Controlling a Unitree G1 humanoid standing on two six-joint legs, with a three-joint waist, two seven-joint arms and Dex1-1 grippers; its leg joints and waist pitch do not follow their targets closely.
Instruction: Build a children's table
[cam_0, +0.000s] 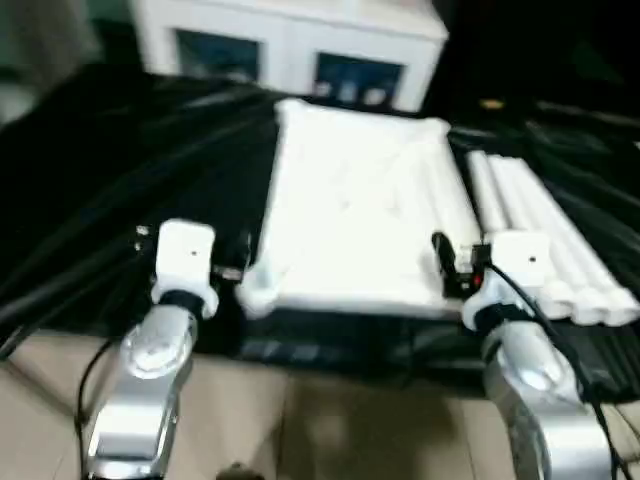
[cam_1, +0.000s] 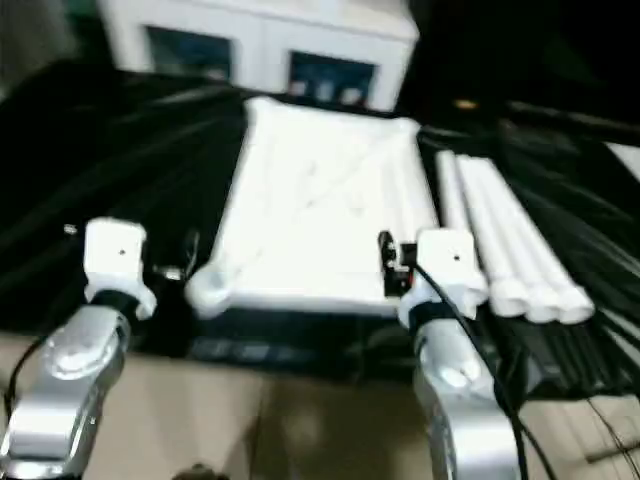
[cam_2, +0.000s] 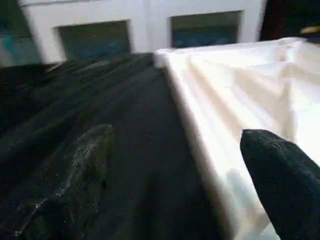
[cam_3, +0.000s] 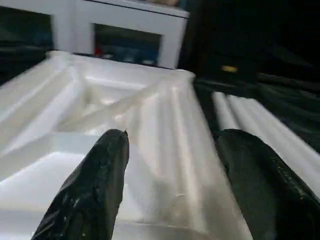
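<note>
Left gripper (cam_2: 175, 170) wide open, empty, over the black cloth (cam_0: 120, 180) beside the tabletop (cam_0: 350, 210). Right gripper (cam_3: 172, 175) part open over its near right edge, holding nothing. Top lies underside up; legs (cam_0: 540, 230) alongside, none fitted yet.

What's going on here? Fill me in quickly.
A humanoid robot is starting on a children's table. The white table top lies underside up on a black-covered surface, with the loose white legs lying side by side to its right. The left gripper is open by the top's near left corner; the right gripper is open over its near right edge. Neither holds anything. A white cabinet stands behind.
</note>
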